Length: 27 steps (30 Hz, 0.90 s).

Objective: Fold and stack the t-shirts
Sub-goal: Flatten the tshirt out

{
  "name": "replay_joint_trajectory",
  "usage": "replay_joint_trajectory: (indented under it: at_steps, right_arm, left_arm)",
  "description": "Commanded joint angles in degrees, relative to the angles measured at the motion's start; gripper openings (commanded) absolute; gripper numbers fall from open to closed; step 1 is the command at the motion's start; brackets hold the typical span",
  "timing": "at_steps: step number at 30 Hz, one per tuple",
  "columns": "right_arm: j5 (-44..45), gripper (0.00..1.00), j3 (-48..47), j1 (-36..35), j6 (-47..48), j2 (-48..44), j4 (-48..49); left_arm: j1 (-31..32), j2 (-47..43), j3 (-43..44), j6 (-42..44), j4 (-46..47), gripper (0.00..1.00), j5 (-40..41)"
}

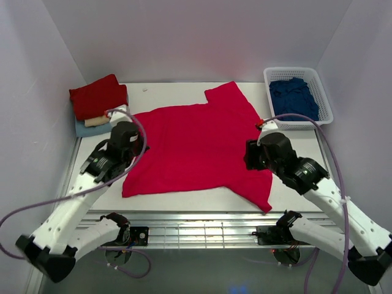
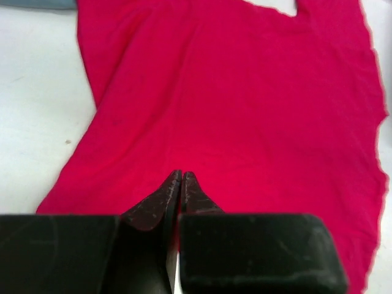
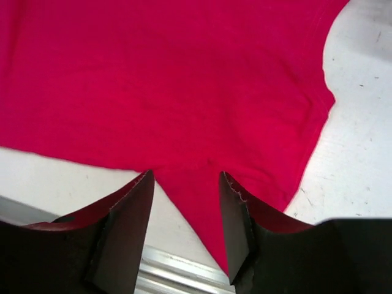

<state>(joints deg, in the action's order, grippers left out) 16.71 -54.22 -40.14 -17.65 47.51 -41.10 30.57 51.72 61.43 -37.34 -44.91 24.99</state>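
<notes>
A bright crimson t-shirt [image 1: 196,144] lies spread flat across the middle of the table, one sleeve toward the back [image 1: 229,95] and one toward the front right [image 1: 260,193]. My left gripper [image 1: 138,149] hovers over the shirt's left edge. In the left wrist view its gripper [image 2: 179,179] is shut, fingertips together over the red cloth [image 2: 245,104], with no cloth pinched. My right gripper [image 1: 252,156] is at the shirt's right edge. In the right wrist view it [image 3: 184,184] stands open, and the pointed front sleeve [image 3: 205,214] lies below, between the fingers [image 3: 131,205].
A folded stack sits at the back left: a dark red shirt [image 1: 98,95] over a cream one [image 1: 97,121] and a pale blue one [image 1: 84,130]. A white lattice basket [image 1: 323,95] at the back right holds a navy shirt [image 1: 294,98]. A metal rail [image 1: 196,220] runs along the front edge.
</notes>
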Motion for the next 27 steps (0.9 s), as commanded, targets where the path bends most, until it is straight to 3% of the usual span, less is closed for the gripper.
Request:
replay_joint_trajectory:
  at_steps: [1,2,4,7,13,19,27]
  right_arm:
    - [4.99,0.5,-0.36,-0.11,1.39,7.32,12.52]
    - [6.04,0.23,-1.76,-0.03,2.43,9.34,13.93]
    - [10.26,0.08,-3.69,0.5,3.41,15.32,17.18]
    - [10.8,0.08,-7.91,3.57,5.69,23.93,21.48]
    - [2.89,0.08,-15.73,10.6,7.54,40.01,27.3]
    - [0.35,0.08,-26.61,15.61,9.04,54.96,28.45]
    - [-4.05,0.08,-38.58,20.53,9.83,71.21,26.69]
  left_arm:
    - [0.37,12.32,-2.54,3.49,13.67,0.11,-2.32]
    - [0.37,16.7,-2.28,4.03,15.01,0.0,-1.8]
    - [0.63,20.15,-1.75,5.08,19.47,0.0,-0.39]
    - [0.55,25.78,0.0,6.23,21.79,0.0,4.43]
    - [-2.79,39.84,5.89,6.93,20.38,0.0,11.48]
    - [-6.31,42.76,6.51,7.45,24.67,0.0,8.94]
    - [-6.31,49.26,11.52,9.39,25.57,0.0,5.24]
